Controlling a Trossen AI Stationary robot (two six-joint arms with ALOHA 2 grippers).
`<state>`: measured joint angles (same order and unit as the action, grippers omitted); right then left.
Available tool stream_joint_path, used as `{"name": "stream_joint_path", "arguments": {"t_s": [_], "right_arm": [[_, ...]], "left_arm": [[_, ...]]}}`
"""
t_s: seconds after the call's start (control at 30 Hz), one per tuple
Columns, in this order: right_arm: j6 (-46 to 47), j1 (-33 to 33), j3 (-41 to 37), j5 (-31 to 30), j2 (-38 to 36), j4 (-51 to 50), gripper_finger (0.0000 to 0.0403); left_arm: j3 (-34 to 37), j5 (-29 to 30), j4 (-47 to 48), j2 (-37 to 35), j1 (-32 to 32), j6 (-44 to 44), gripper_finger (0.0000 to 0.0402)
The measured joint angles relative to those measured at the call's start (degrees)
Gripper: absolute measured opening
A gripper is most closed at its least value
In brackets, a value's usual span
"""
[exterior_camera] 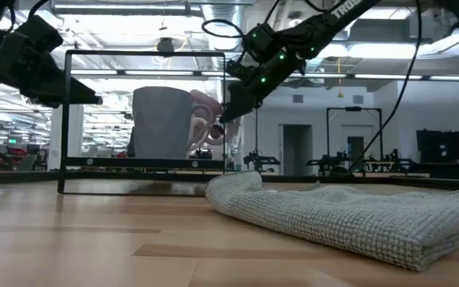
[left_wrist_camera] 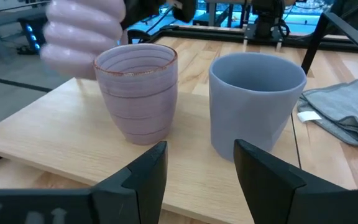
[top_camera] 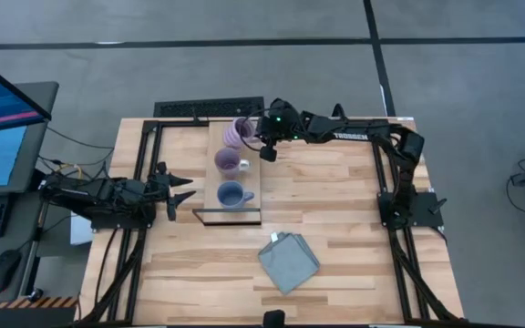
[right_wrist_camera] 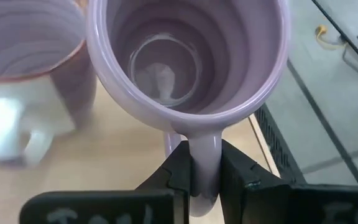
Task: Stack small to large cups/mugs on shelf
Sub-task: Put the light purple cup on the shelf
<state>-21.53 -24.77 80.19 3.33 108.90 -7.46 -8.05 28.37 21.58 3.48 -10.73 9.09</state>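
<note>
Nearest the low camera: folded grey cloth (exterior_camera: 357, 215), filling the near right of the tabletop (exterior_camera: 94, 247). Behind it, shelf (top_camera: 233, 173) seen edge-on through a thin black frame (exterior_camera: 146, 123), near mug grey there, a pink mug distinct behind it.

From above, clearly separate: dusty blue mug (top_camera: 231, 194) at the shelf's near end, ribbed lilac mug (top_camera: 228, 162) at mid-shelf, upright, with a pale handle pointing right, and second lilac mug (top_camera: 241, 132) at the far end, tilted. Whether that one touches the board: cannot tell.

Right gripper (right_wrist_camera: 202, 174) pinched tight on the tilted mug's handle, plain only in the right wrist view, along with the mug's stepped inside; ribbed mug just beside it there, blurred.

Left gripper (top_camera: 182, 198) waiting just left of the shelf's near end, fingers (left_wrist_camera: 143, 174) spread apart and holding nothing. Left wrist view: ribbed and blue mugs near each other, apart, handles hidden; held mug large at the upper left, its thick ribs plain.
</note>
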Motion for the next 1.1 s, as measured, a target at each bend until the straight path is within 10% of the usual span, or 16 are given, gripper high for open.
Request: {"name": "stream_joint_path", "arguments": {"t_s": [1.1], "right_arm": [[0.11, 0.74, 0.04, -3.62, 1.12, -4.49, 0.0062]], "left_arm": [[0.00, 0.78, -0.02, 0.01, 0.00, -1.08, 0.0177]]}}
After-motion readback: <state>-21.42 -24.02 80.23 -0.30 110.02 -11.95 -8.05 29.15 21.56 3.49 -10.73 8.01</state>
